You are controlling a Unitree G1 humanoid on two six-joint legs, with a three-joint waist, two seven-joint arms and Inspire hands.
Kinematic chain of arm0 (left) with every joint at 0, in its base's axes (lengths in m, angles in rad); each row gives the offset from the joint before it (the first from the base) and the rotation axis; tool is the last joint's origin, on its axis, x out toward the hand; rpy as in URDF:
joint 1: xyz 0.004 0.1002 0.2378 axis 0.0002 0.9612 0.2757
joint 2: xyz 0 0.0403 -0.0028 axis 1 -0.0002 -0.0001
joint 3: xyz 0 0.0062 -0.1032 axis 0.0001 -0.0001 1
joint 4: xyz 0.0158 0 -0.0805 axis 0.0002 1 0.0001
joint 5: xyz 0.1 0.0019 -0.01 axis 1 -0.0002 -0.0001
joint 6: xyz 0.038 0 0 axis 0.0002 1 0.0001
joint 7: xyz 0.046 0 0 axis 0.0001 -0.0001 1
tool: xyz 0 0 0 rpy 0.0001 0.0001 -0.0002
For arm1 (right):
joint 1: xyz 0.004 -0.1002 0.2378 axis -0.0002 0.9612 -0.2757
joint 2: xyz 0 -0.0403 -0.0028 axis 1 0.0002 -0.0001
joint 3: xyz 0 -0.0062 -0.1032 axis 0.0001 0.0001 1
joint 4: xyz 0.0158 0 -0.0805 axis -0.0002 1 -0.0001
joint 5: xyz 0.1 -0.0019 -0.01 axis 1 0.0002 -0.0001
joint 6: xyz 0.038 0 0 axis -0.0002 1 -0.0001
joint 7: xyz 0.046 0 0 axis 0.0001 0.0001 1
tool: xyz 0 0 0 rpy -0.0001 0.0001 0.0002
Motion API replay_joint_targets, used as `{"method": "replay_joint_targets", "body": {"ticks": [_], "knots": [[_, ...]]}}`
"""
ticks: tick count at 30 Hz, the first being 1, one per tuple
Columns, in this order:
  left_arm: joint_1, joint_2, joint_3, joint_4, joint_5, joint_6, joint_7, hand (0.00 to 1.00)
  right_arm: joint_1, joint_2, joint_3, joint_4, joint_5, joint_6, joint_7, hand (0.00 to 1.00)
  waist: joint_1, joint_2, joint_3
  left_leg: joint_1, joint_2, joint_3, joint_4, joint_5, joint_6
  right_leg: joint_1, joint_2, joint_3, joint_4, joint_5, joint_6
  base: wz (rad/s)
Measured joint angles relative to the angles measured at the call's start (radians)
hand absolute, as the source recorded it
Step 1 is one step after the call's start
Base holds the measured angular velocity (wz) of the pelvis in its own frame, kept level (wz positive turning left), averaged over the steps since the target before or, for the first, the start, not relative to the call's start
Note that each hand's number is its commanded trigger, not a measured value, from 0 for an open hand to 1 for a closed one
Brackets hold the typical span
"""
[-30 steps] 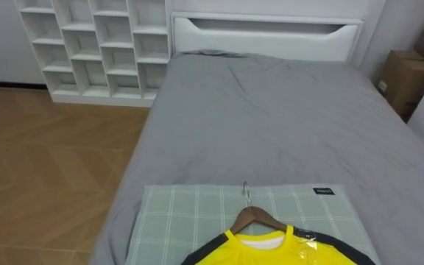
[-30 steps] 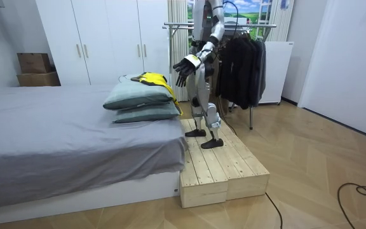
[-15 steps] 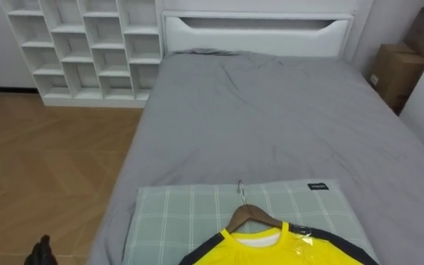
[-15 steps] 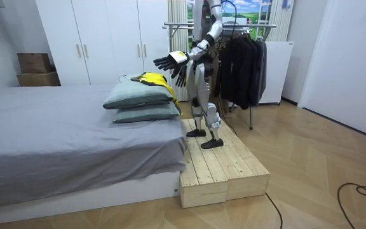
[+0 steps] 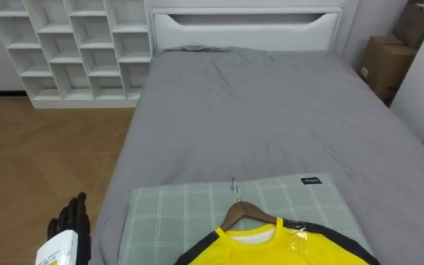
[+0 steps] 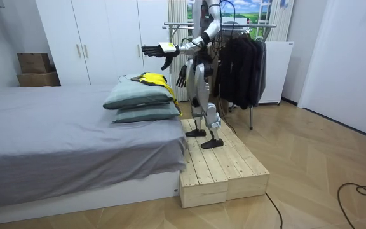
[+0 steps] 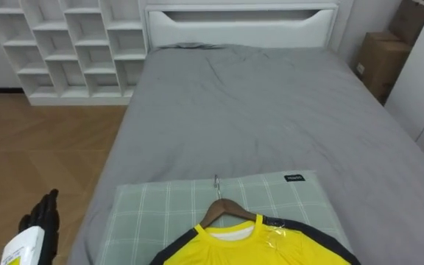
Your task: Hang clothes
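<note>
Left robot hand point(image 5: 71, 230) outstretched, fingers point(image 5: 78, 210) straight.

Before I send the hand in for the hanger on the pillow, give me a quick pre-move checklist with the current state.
1. Shirt seated on hanger: ok. The yellow shirt sits on the wooden hanger on the pillow.
2. Hook reachable: ok. The hook lies bare above the collar.
3. Left hand free: ok. The left hand is open and holds nothing.
4. Left hand over the hanger: not ok. It hovers beside the bed, left of the pillow.
5. Right hand ready: cannot tell. The right hand hangs by the body.
6. Free space on the rack: cannot tell. Dark clothes hang there.
</note>
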Motion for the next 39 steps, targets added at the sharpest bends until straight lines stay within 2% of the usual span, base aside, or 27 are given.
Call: {"method": "replay_joint_targets", "body": {"ticks": [4,11,16,19,33,39], "knots": [[-0.002,0.014,-0.033,-0.052,0.028,0.003,-0.018,0.0,-0.001,-0.007,0.001,0.006,0.002,-0.001,0.001,0.0,-0.003,0.005,-0.001,0.0,0.0,0.004,0.0,0.0,0.0,0.0,-0.003,0.008,-0.001,0.0,0.0,-0.01],[-0.024,0.016,-0.073,-0.078,0.063,0.004,-0.023,0.0,-0.005,-0.014,0.002,0.006,0.002,-0.002,0.014,0.0,-0.004,0.012,0.0025,0.002,0.001,0.015,0.0,0.0,0.0,-0.002,-0.001,0.022,-0.001,0.0,0.001,-0.04],[-0.069,0.015,-0.095,-0.077,0.063,0.007,-0.044,0.0,-0.007,-0.014,0.003,0.006,0.0,-0.002,0.01,0.0,-0.012,0.014,0.0041,0.004,0.0,0.02,0.0,0.0,0.0,-0.002,-0.002,0.026,0.0,0.002,0.002,0.0],[-0.07,0.016,-0.095,-0.077,0.064,0.007,-0.055,0.0,-0.011,-0.013,0.003,0.006,0.0,-0.002,0.006,0.0,-0.027,0.014,0.0059,0.004,0.0,0.021,0.0,0.0,0.0,-0.002,-0.002,0.028,0.0,0.002,0.002,0.0],[-0.07,0.015,-0.132,-0.077,0.064,0.012,-0.064,0.0,-0.015,-0.011,0.002,0.011,0.003,-0.002,-0.009,0.0,-0.034,0.014,0.0062,0.002,0.001,0.058,-0.002,0.0,0.0,-0.016,0.007,0.055,0.001,0.005,0.003,-0.07],[-0.071,0.016,-0.132,-0.075,0.063,0.051,-0.107,0.0,-0.014,-0.007,0.001,0.009,0.002,0.0,-0.013,0.0,-0.063,0.01,0.0075,0.005,0.002,0.071,-0.002,0.0,0.0,-0.016,0.007,0.056,0.008,0.006,0.002,-0.01]]}}
